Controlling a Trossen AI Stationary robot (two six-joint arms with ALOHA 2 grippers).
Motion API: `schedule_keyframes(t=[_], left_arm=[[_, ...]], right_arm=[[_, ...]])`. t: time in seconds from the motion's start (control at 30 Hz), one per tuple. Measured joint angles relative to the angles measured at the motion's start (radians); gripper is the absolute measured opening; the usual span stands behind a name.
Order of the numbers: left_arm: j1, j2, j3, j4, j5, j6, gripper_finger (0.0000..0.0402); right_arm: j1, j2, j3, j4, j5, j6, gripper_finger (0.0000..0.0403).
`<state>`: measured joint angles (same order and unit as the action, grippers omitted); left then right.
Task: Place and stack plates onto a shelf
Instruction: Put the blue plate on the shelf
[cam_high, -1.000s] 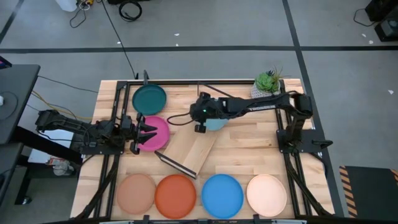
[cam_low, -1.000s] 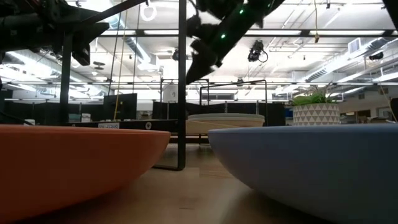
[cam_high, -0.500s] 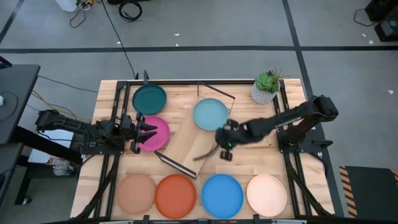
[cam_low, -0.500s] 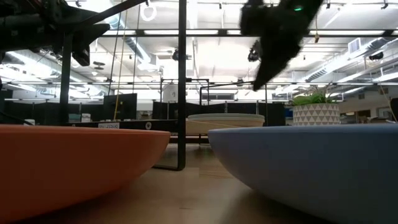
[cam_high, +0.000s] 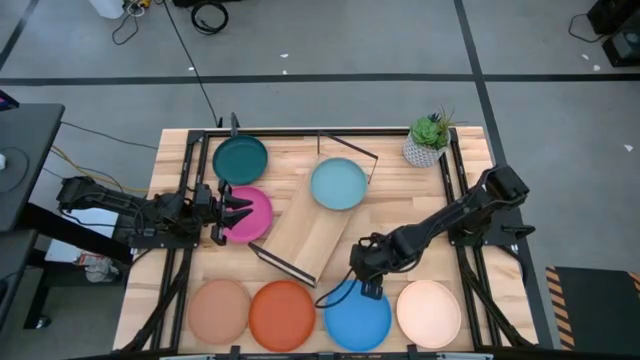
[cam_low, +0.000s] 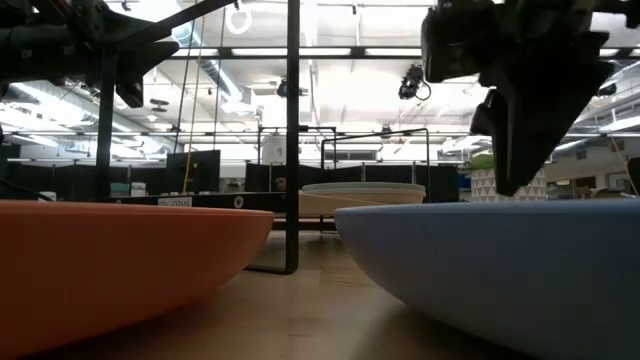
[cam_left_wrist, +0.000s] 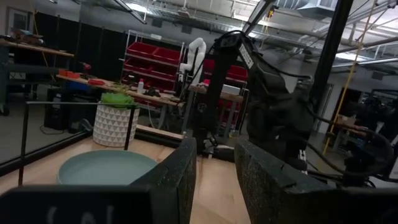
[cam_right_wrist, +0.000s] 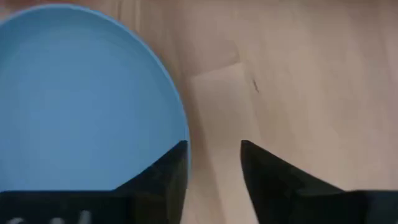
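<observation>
My right gripper (cam_high: 368, 290) is open and points down over the far rim of the blue plate (cam_high: 357, 314), close to the table's near edge. In the right wrist view its fingers (cam_right_wrist: 214, 149) stand one over the blue plate's rim (cam_right_wrist: 177, 118) and one over the bare table, touching nothing that shows. The light blue plate (cam_high: 338, 184) lies on the far end of the shelf (cam_high: 305, 240). The tan (cam_high: 220, 312), orange (cam_high: 282, 314) and cream (cam_high: 430, 312) plates lie in the near row. My left gripper (cam_high: 243, 211) waits open over the magenta plate (cam_high: 255, 213), beside the teal plate (cam_high: 240, 158).
A small white pot with a green plant (cam_high: 428, 140) stands at the far right corner. The shelf lies slantwise mid-table, its black legs (cam_high: 285, 265) at both ends. Bare table shows to the right of the shelf (cam_high: 410, 200).
My right gripper has left the light blue plate on the shelf and gone toward the table's near edge and down, until it stands over the blue plate's far rim. The light blue plate stays on the shelf.
</observation>
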<state>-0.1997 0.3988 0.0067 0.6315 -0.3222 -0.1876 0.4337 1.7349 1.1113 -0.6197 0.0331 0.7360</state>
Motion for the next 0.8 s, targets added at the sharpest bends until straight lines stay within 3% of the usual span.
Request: schedule_keyframes(t=[0.2,0.37,0.53,0.8], left_arm=[[0.0,0.0,0.0,0.0,0.0,0.0,0.0116],[0.0,0.0,0.0,0.0,0.0,0.0,0.0116],[0.0,0.0,0.0,0.0,0.0,0.0,0.0116],[0.0,0.0,0.0,0.0,0.0,0.0,0.0116]], right_arm=[[0.001,0.068,-0.002,-0.003,-0.073,0.017,0.0215],[-0.005,0.08,-0.002,-0.001,-0.076,0.027,0.0217],[-0.007,0.08,-0.002,0.005,-0.079,0.09,0.0177],[0.003,0.08,-0.002,0.035,-0.083,0.155,0.0056]])
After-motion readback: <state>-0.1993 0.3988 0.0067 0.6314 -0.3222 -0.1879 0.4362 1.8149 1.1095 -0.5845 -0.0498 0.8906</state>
